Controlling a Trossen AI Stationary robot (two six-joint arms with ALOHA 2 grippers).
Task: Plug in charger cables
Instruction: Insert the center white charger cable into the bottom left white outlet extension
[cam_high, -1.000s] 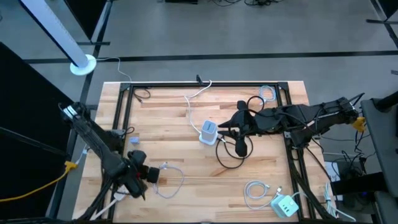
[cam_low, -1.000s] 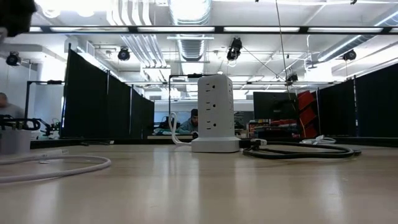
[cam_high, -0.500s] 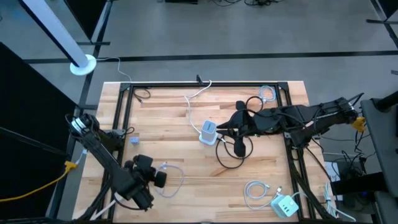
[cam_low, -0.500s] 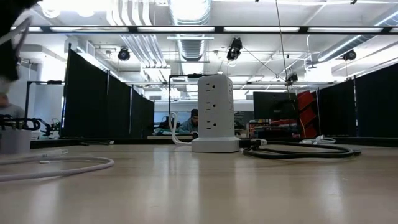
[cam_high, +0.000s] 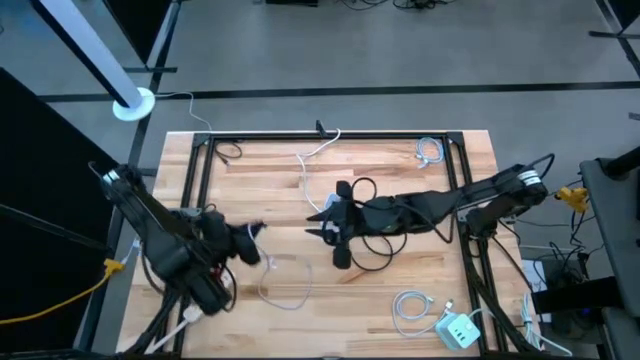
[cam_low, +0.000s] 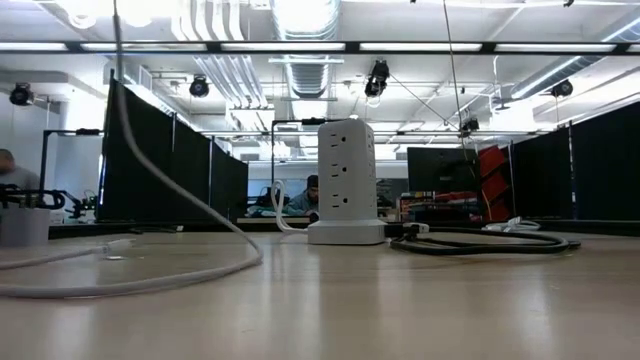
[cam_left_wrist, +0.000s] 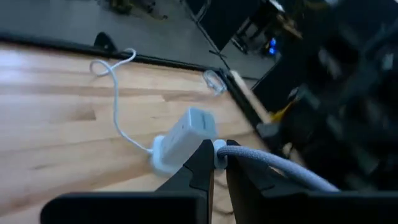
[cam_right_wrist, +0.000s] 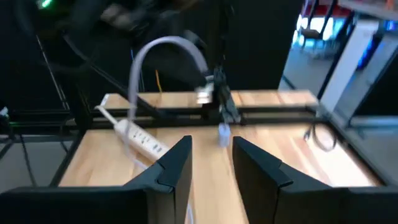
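While the right gripper, fingers parted and empty, has swung over the tower power strip, the left gripper, clamped on a white cable, lifts it toward the right gripper for a handover.

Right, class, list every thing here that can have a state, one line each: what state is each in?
left gripper: shut on the white cable's plug
white cable: one end held off the table, the rest in a loose loop
right gripper: open, empty, at mid-table
power tower: upright
black cable: lying looped on the table
coiled white cable: lying loose, not held
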